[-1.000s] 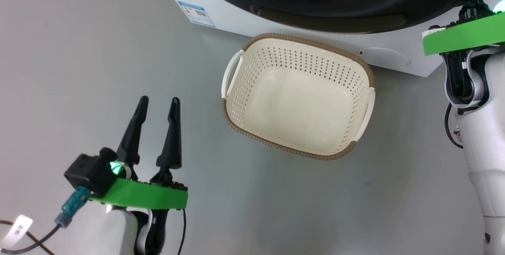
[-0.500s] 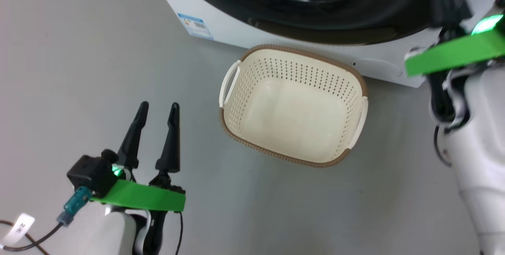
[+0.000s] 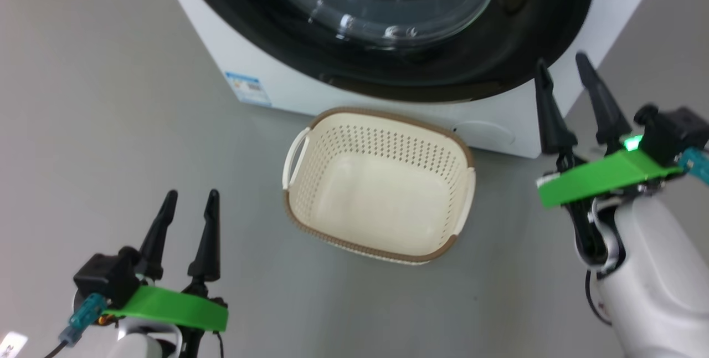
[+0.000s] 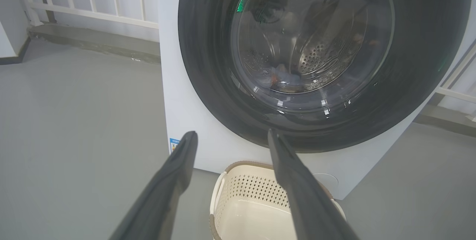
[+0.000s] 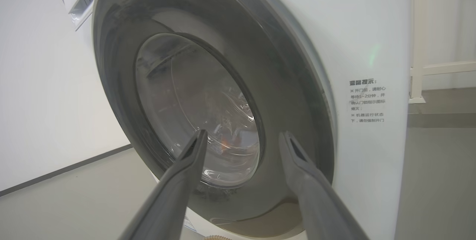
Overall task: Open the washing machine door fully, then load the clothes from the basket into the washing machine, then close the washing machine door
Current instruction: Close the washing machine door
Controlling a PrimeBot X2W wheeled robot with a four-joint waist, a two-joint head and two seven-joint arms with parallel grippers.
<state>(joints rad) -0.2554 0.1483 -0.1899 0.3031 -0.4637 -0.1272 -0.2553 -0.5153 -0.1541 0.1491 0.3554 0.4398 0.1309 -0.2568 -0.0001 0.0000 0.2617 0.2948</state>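
Left gripper (image 3: pixel 192 196): two long dark fingers, spread apart, nothing between them. It hangs over the lower left of the grey floor (image 3: pixel 111 97), well apart from the basket.
Right gripper (image 3: pixel 560 61): fingers likewise apart and empty, raised near the machine's right front corner and aimed at the door.
Large round washing machine door, glossy black ring around a bulging clear glass window (image 3: pixel 532 31): lies against the front of the big white box-shaped washing machine (image 3: pixel 288 86) and appears shut.
Small light-blue clothes with orange patches (image 4: pixel 282 78): dimly seen through the glass, low in the perforated steel drum.
Small cream-white perforated plastic basket with brown woven-look rim (image 3: pixel 388 142): empty, on the floor just before the machine's lower front edge.
Step in hand: judged to be the last, the closing, seemingly complete.
Next move: should call only for checking that the latch has caught, then drawing both arms clear.
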